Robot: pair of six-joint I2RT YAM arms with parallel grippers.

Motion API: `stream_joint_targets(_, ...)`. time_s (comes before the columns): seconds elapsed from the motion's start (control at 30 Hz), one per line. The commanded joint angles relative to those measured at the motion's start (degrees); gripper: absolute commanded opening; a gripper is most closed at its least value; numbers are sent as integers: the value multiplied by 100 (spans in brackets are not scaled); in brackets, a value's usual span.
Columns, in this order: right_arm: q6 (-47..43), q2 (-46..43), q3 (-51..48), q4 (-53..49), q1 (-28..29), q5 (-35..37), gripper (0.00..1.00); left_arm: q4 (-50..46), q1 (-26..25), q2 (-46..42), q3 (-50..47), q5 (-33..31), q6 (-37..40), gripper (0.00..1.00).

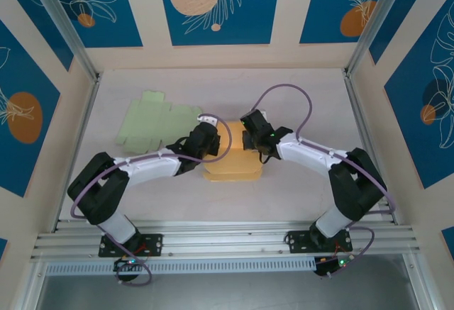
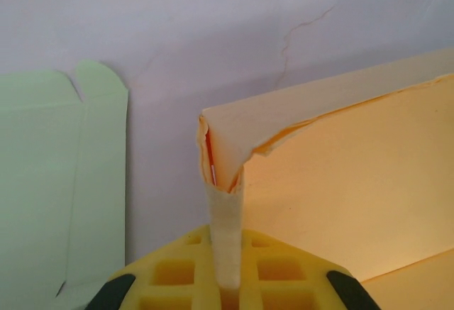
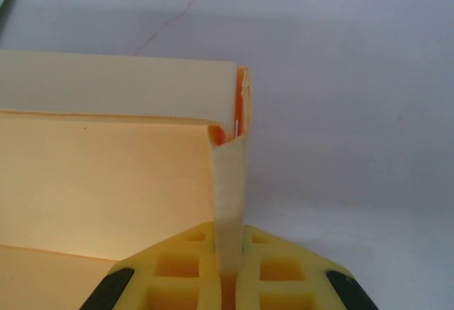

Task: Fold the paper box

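Pale desk (image 1: 298,104) inside a booth of blue, leaf-printed panels (image 1: 213,5). At its centre sits the yellow paper box (image 1: 230,168), half-formed: its long rear wall (image 2: 333,104) stands raised and its base lies flat. At the box's nine o'clock end the left pincer (image 2: 227,285) is clamped narrow on an upright end flap (image 2: 225,232). At the three o'clock end the right pincer (image 3: 227,285) pinches the matching flap (image 3: 228,196) the same way. Step in hand, as I read it: squaring both end walls against the rear wall. The next move would call for both arms working together, turning the flaps inward without tearing the ragged corner (image 2: 237,168). A flat green box blank (image 1: 152,122) lies at about ten o'clock, close beside it.
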Motion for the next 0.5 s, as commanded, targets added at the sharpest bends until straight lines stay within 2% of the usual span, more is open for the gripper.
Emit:
stream_joint_targets(0.0,71,259,309,-729,19,8,5,-841,-89,-12,215,-216,-309,4)
stream_joint_targets(0.27,16,1011,716,-1260,-189,-351,10,-1570,-44,319,311,-36,-732,1)
stream_joint_targets(0.47,-182,1549,1207,-1706,-351,-581,15,-2151,239,692,622,383,-833,2)
